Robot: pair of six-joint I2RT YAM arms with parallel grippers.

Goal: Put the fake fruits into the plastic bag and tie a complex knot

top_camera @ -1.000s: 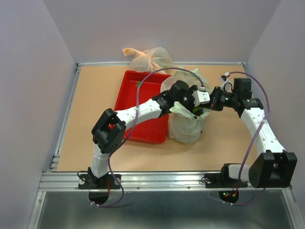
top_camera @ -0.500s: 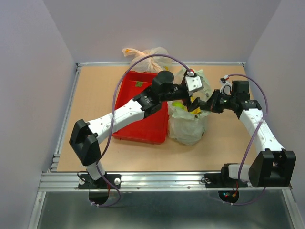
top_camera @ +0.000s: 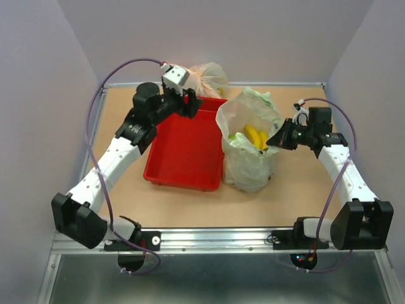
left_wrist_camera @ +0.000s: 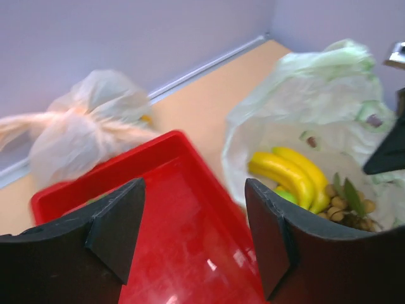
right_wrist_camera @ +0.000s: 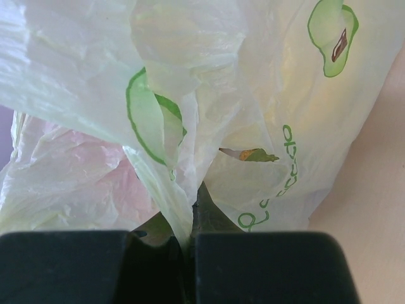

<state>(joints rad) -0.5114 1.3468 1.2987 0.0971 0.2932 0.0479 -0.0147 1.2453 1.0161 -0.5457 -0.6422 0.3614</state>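
Tan table (top_camera: 297, 196): crinkly pale-green bag (top_camera: 247, 170) gapes, 2 yellow bananas (top_camera: 255, 136) inside.

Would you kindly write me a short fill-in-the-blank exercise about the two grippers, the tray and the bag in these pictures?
1. The right gripper is shut on the edge of the pale-green ____.
2. The left gripper hangs above the tray with its jaws ____, holding nothing.
3. Inside the bag, beside the brown berries, lie two yellow ____.
Missing words: bag; open; bananas.
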